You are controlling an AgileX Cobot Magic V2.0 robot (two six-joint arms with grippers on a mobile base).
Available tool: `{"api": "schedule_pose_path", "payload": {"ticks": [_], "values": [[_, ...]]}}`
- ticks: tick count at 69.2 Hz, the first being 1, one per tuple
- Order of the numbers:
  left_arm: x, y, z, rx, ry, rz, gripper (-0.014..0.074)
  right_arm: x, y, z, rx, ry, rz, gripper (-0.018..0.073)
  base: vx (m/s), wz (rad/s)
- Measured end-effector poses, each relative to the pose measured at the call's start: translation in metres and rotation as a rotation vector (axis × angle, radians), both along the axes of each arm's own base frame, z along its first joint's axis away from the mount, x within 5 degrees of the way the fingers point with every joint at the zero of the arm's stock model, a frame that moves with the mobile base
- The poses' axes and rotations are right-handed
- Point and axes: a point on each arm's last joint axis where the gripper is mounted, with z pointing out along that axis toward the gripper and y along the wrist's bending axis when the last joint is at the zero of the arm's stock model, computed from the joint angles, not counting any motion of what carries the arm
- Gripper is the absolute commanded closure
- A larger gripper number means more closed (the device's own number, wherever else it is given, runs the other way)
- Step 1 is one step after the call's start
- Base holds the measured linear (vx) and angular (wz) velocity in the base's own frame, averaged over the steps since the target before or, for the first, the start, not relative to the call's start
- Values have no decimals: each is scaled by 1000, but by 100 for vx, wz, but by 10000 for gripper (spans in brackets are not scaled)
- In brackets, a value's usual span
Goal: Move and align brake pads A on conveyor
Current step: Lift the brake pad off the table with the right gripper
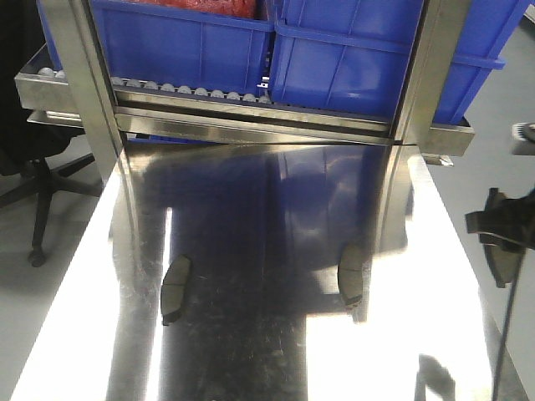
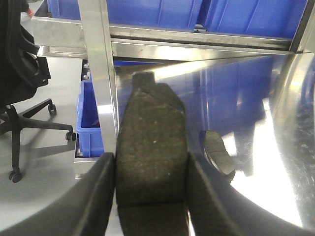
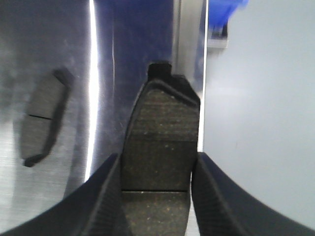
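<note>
Two brake pads lie on the shiny steel tabletop (image 1: 251, 209): one at the left (image 1: 175, 288), one at the right (image 1: 352, 274). My left gripper (image 2: 151, 164) is shut on a third brake pad (image 2: 152, 123), held friction face up above the table's left edge; the left table pad (image 2: 219, 152) lies to its right. My right gripper (image 3: 157, 161) is shut on a fourth brake pad (image 3: 162, 123) near the table's right edge; the right table pad (image 3: 42, 120) lies to its left. The right gripper shows at the front view's right edge (image 1: 498, 236). The conveyor is out of view.
A steel roller rack (image 1: 251, 109) with blue bins (image 1: 184, 42) stands at the table's far end. A steel post (image 2: 101, 73) rises just left of the left gripper, with a blue bin (image 2: 91, 123) on the floor behind it. A black office chair (image 1: 33, 175) stands at the left.
</note>
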Motion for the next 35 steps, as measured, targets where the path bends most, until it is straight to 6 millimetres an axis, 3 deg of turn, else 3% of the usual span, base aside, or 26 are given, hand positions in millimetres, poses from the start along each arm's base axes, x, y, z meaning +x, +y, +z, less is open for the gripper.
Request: {"api": "schedule_pose_path", "payload": {"ticks": [17,35], "values": [[0,0,0,0,0,0,602,-70,4,22,-31,-250,9,564,0,0],[0,0,0,0,0,0,602,-140,12,23,4,-490,20,564,0,0]]}}
